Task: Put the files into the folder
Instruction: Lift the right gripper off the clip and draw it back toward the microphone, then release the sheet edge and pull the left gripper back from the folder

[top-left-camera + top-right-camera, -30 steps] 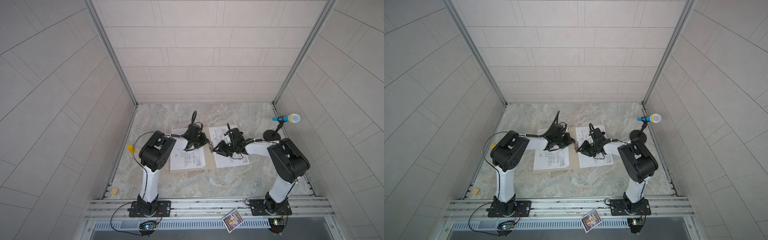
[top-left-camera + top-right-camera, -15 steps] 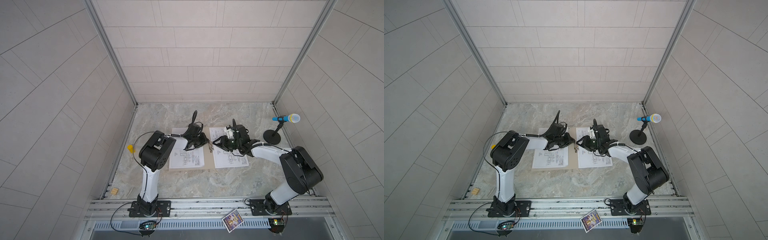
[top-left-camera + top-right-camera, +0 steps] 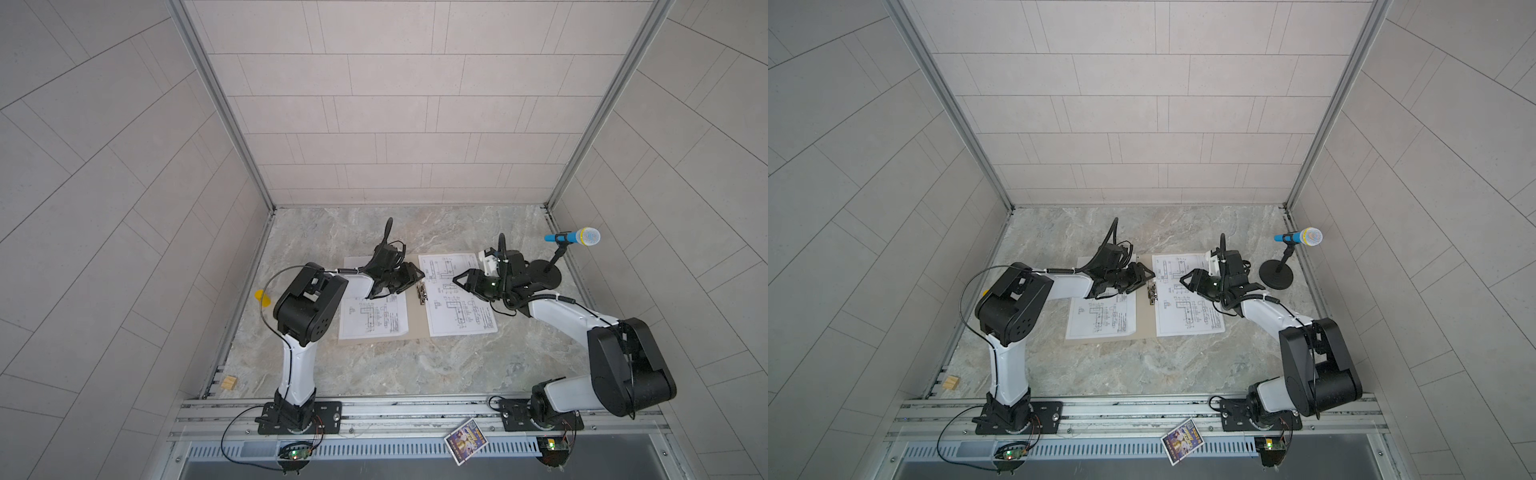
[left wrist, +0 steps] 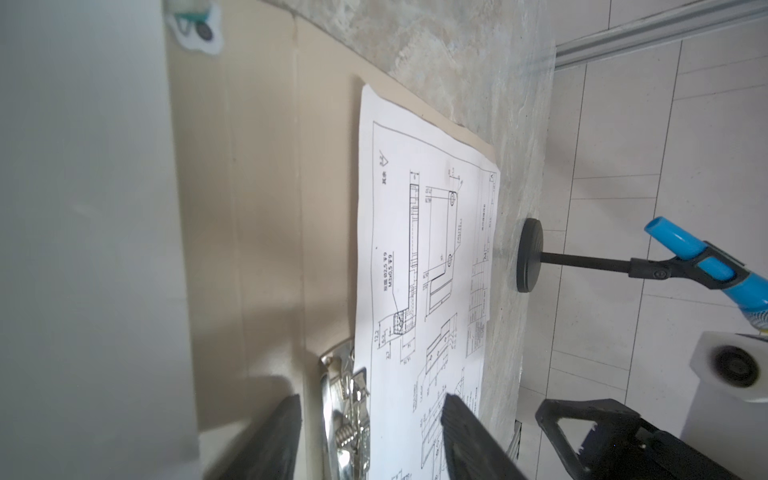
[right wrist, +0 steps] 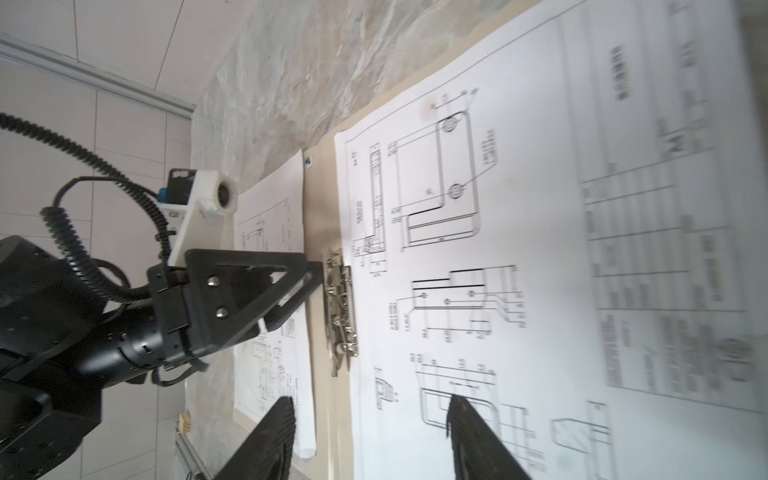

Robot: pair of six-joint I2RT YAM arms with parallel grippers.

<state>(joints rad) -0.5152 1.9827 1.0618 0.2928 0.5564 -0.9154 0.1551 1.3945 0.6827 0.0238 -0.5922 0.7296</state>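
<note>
Gaping empty, left gripper [image 4: 370,415] and right gripper [image 5: 370,401] hang above files [image 3: 461,316] lying on folder [image 3: 417,324]

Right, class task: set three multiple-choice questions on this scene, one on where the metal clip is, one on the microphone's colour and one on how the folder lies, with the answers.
1. Where is the metal clip?
A) on the spine of the folder, between the left sheet and the right sheet
B) on the front rail
C) beside the wooden block

2. What colour is the handle of the microphone?
A) red
B) blue
C) green

3. How does the folder lie?
A) shut
B) standing on edge
C) open flat on the table

Answers:
1 A: both top views show it on the tan strip between the two sheets.
2 B: the handle on the black stand is bright blue.
3 C: both halves lie spread on the marble, a sheet on each.
</note>
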